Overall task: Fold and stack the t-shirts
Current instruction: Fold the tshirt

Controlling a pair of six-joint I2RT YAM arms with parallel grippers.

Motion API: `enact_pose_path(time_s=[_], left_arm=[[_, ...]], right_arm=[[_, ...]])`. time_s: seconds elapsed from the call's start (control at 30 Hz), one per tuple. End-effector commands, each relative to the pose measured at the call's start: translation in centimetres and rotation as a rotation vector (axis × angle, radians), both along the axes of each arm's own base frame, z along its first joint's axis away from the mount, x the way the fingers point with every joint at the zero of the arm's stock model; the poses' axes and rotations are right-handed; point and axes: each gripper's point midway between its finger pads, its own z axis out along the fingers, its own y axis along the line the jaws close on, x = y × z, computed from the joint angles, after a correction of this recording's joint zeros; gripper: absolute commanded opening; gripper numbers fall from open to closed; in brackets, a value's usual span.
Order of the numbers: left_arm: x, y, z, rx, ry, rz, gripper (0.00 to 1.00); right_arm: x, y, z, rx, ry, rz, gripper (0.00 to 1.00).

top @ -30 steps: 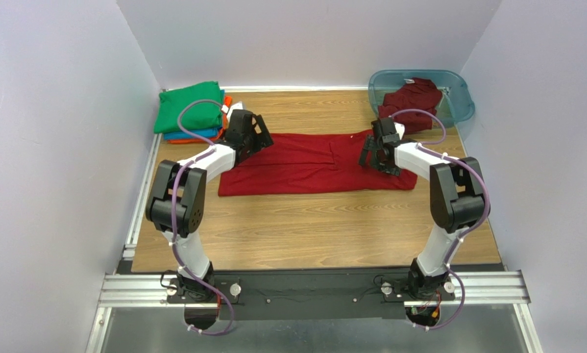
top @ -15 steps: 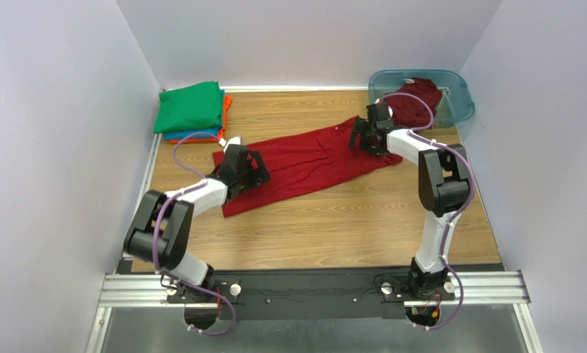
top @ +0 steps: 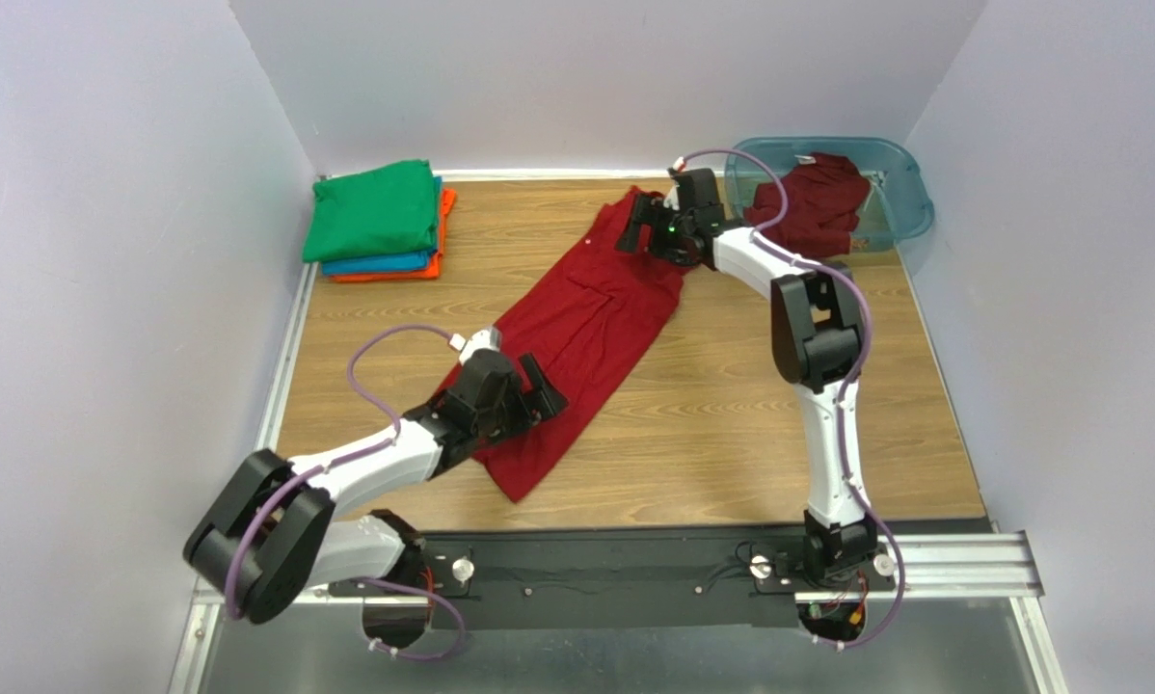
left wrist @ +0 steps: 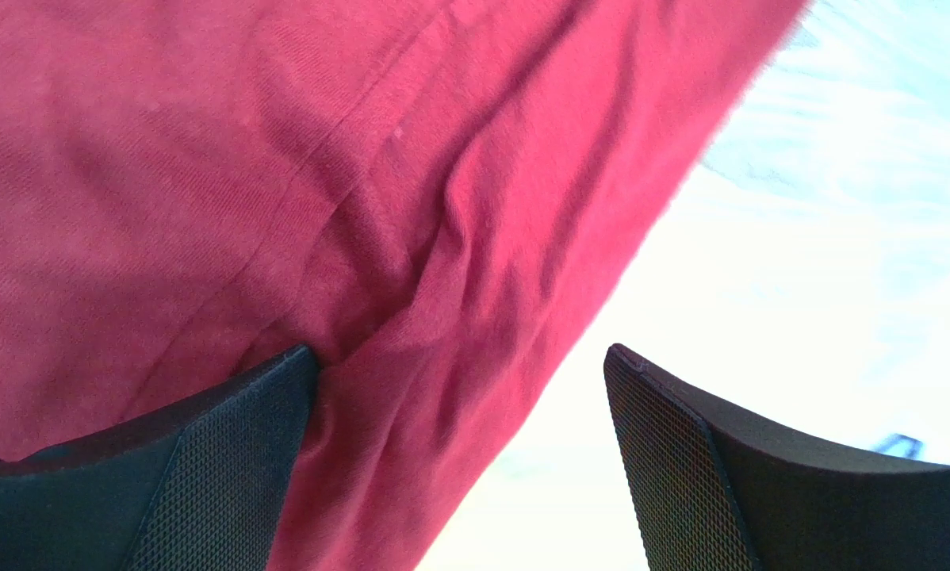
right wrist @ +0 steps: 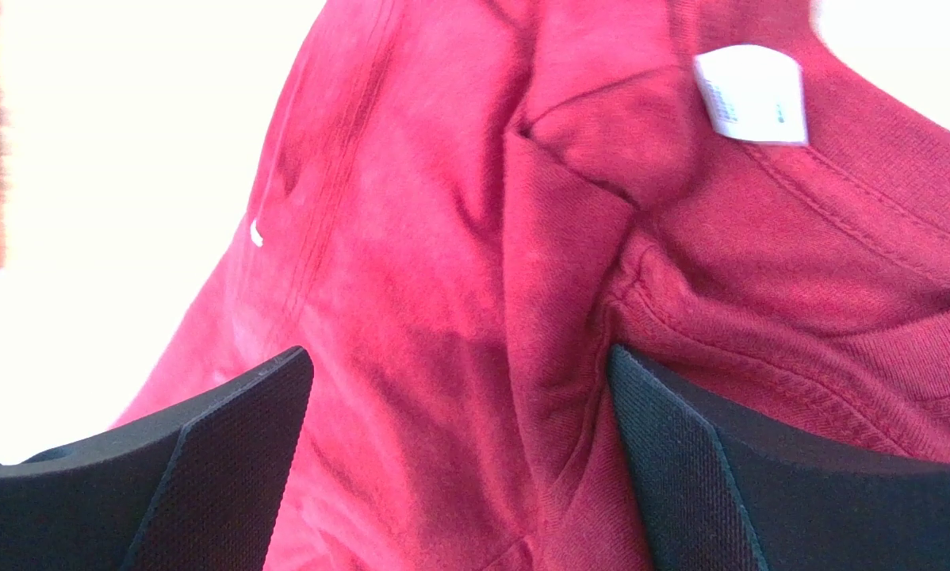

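Item 1, a dark red t-shirt (top: 586,321) of soft knit cotton, lies on the wood-grain table (top: 714,420) as a long, narrow folded strip. Its long axis runs diagonally from near-left to far-right. The collar end, bearing a small white label (right wrist: 750,95), points toward the far-right; the other end points toward the arm bases. The cloth shows shallow creases and stitched seams in both wrist views. The left claw (top: 530,393) sits over the near end of the strip, released, with its 2 black ribbed fingers (left wrist: 206,476) spread and cloth lying between them. The right claw (top: 647,229) sits over the collar end, likewise released, its fingers spread across bunched fabric. Whether either claw presses on the cloth cannot be told. In the far-left corner stands a stack of 3 folded shirts: the green shirt (top: 373,210) on top, the blue shirt (top: 381,265) below it, and the orange shirt (top: 444,214) lowest. In the far-right corner, a translucent teal tub (top: 909,195) with rounded corners holds the second dark red shirt (top: 818,200), crumpled.
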Motion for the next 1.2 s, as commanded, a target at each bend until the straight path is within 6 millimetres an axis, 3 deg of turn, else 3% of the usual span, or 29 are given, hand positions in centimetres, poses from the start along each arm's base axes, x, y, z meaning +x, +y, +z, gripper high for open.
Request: enact_pose_path(time_s=[0.0, 0.07, 0.17, 0.4, 0.53, 0.6, 0.7, 0.83, 0.9, 0.97, 1.0, 1.13, 1.17], left_arm=[[-3.6, -0.3, -1.3, -0.06, 0.114, 0.044, 0.98], [-4.6, -1.2, -1.2, -0.085, 0.125, 0.04, 0.98], [-5.4, -2.3, -0.9, -0.105, 0.129, 0.028, 0.98], [-7.7, -7.8, 0.1, -0.165, 0.15, -0.076, 0.98], [-8.8, -12.0, 1.7, -0.219, 0.129, -0.143, 0.98], [-8.9, -12.8, 1.3, -0.188, 0.135, -0.16, 0.98], [-8.8, -14.2, 2.2, -0.176, 0.107, -0.177, 0.98], [-7.8, -15.9, 4.7, -0.19, 0.043, -0.197, 0.98], [-7.7, -15.9, 5.5, -0.171, 0.025, -0.203, 0.98], [-7.2, -15.4, 6.3, -0.152, 0.003, -0.177, 0.98], [-7.5, -14.1, 5.4, -0.093, 0.027, -0.164, 0.98], [-8.1, -9.8, 5.4, -0.029, 0.044, -0.07, 0.98], [-8.5, -8.3, 4.2, -0.005, 0.064, -0.032, 0.98]], right_arm=[[-3.3, 3.8, -6.0, 0.06, 0.206, 0.1, 1.0], [-3.1, 4.4, -7.2, 0.063, 0.219, 0.107, 1.0], [-1.4, 5.4, -7.4, 0.071, 0.194, 0.111, 1.0], [2.4, 5.1, -7.1, 0.02, 0.121, 0.043, 1.0], [3.0, 5.1, -7.7, 0.011, 0.119, 0.032, 1.0], [3.5, 5.1, -7.5, 0.007, 0.108, 0.032, 1.0], [4.7, 5.1, -5.4, -0.006, 0.047, 0.029, 1.0], [6.1, 4.8, -0.7, -0.016, -0.051, 0.016, 1.0], [6.1, 4.6, 2.1, -0.021, -0.088, 0.013, 1.0], [5.8, 3.9, 3.6, -0.047, -0.105, 0.002, 1.0], [5.4, 3.4, 5.4, -0.057, -0.126, -0.005, 1.0], [4.2, 1.5, 8.0, -0.127, -0.147, -0.032, 1.0], [3.8, 1.1, 8.2, -0.138, -0.14, -0.039, 1.0]])
